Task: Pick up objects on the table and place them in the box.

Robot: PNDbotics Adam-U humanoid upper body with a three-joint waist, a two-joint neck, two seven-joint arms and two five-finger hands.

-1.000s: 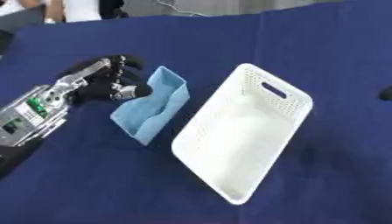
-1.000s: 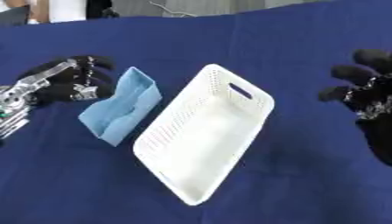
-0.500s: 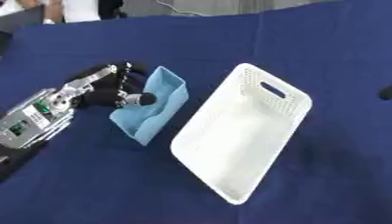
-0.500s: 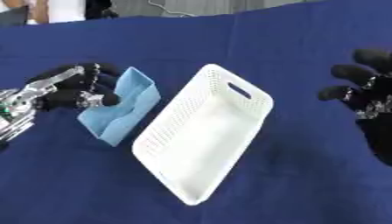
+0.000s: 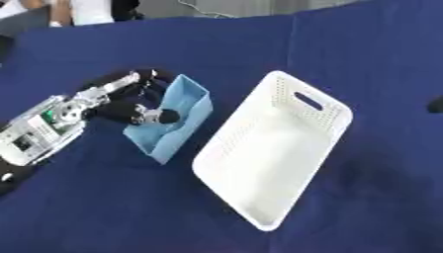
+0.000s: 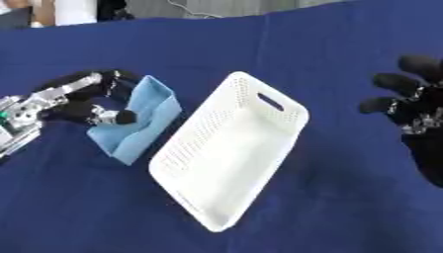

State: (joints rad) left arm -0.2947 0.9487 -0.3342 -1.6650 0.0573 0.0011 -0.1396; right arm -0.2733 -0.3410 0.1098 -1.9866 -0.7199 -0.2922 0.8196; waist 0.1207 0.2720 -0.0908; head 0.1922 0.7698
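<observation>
The light blue open box (image 5: 173, 121) lies left of centre on the dark blue table (image 5: 104, 207), standing upright, its long axis running from the upper right down to the lower left and its open face turned upward. Just right of it, the white perforated basket (image 5: 277, 148) lies on a similar diagonal, its handle slot at the upper right end; nothing shows inside it.

The left hand (image 5: 130, 96) reaches in from the left edge, its fingers curled over the blue box's upper rim and its thumb inside the opening, not yet pinching the wall. 1 second ago the hand sat beside the box with its fingers near the rim; now the thumb tip is inside. The box itself lies at much the same angle as then.

The right hand (image 6: 415, 106) shows at the right edge of the right eye view, fingers spread, well apart from the basket, holding nothing.
</observation>
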